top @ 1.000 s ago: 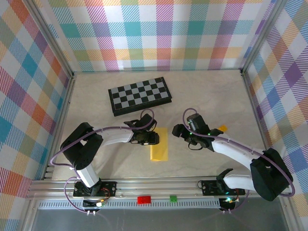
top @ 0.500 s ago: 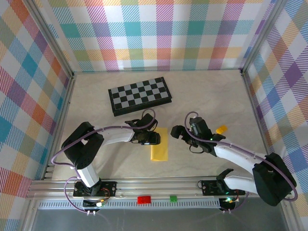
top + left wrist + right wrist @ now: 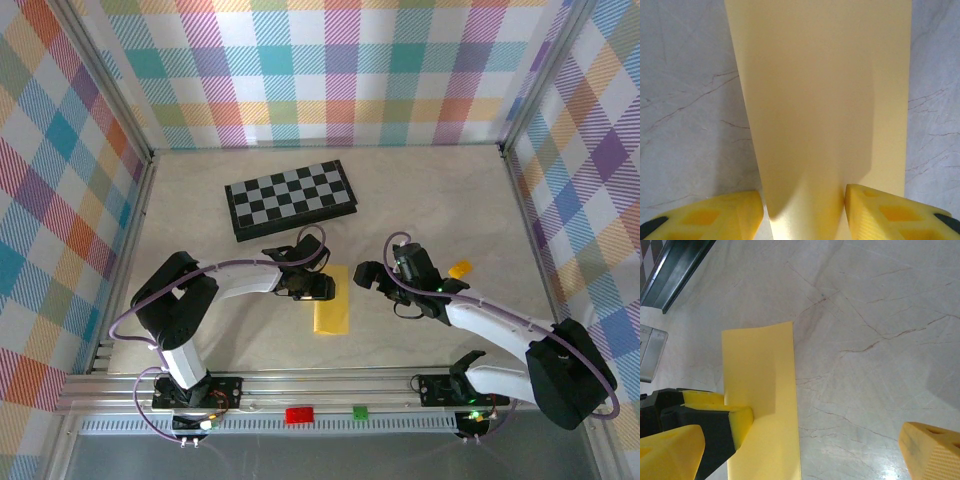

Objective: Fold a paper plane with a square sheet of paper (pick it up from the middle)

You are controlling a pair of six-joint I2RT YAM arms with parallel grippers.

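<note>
square sheet of paper (image 3: 825,100): runs off our left wrist view at top and bottom.
left gripper (image 3: 803,215): we find both fingers cut by the bottom edge.
chessboard (image 3: 670,265): out of our left wrist view.

L pincer (image 3: 803,210) spread astride yellow paper (image 3: 825,100).

Free room:
- Bare pale marbled table (image 3: 450,200), open at far right and along the front.
- Narrow lane between the folded strip of thin yellow paper (image 3: 333,315) and the wide-spread right claw (image 3: 380,290).

Obstacles:
- Black-and-grey chessboard (image 3: 290,198), far centre.
- Small orange-yellow block (image 3: 459,268), beside the right arm.
- Left claw (image 3: 325,290), at the strip's left edge.
- Plaid walls (image 3: 340,70).
</note>
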